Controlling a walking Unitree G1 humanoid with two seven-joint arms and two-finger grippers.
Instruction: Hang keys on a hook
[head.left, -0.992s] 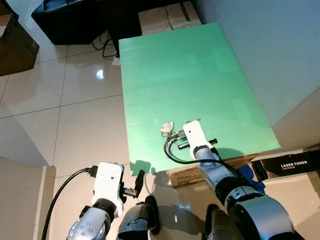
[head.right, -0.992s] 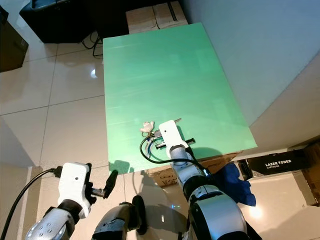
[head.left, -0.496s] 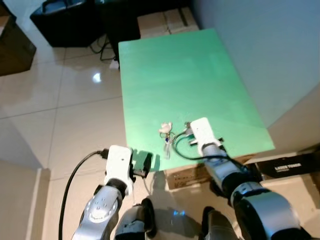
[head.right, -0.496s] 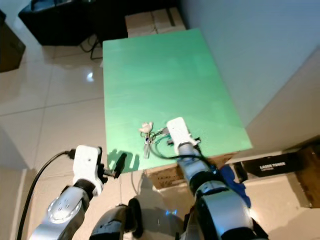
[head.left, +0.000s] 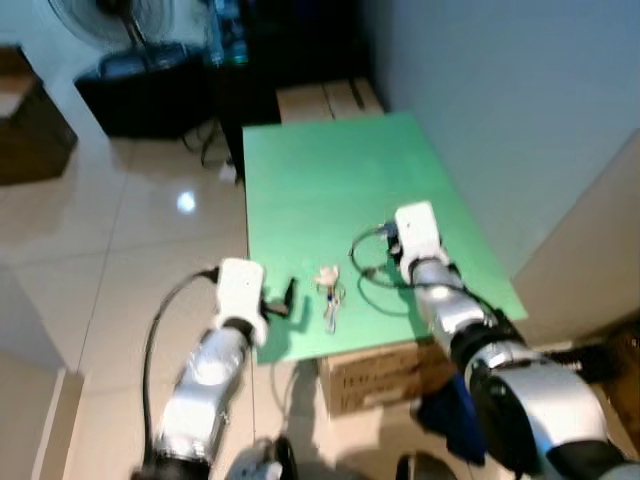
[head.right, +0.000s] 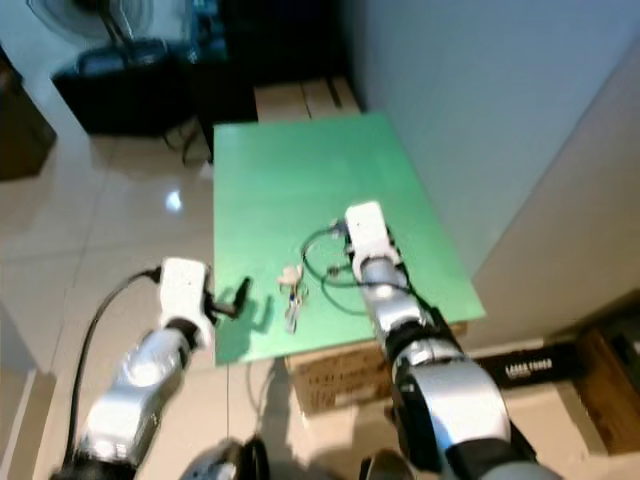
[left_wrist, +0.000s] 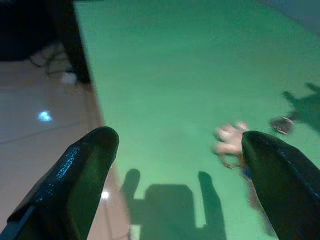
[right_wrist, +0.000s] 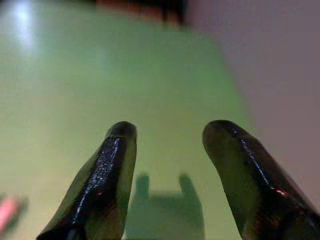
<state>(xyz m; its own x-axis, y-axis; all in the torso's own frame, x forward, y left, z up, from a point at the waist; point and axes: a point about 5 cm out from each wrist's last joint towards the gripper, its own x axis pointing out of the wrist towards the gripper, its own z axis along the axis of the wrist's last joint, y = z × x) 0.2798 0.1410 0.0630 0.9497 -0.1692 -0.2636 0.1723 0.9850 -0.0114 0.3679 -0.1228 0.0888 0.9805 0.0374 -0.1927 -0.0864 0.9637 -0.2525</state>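
Since a second before, raised the right arm over the green worktop. Head views: keys lying loose between left gripper and right gripper. Wrist views: both spread wide, empty. Judged light, floppy; best pinched at ring.

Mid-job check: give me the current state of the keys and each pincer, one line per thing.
keys: lying loose on the green table near its front edge, not held.
left pincer: open, empty, at the table's left edge, beside the keys.
right pincer: open, empty, over the table, right of the keys.
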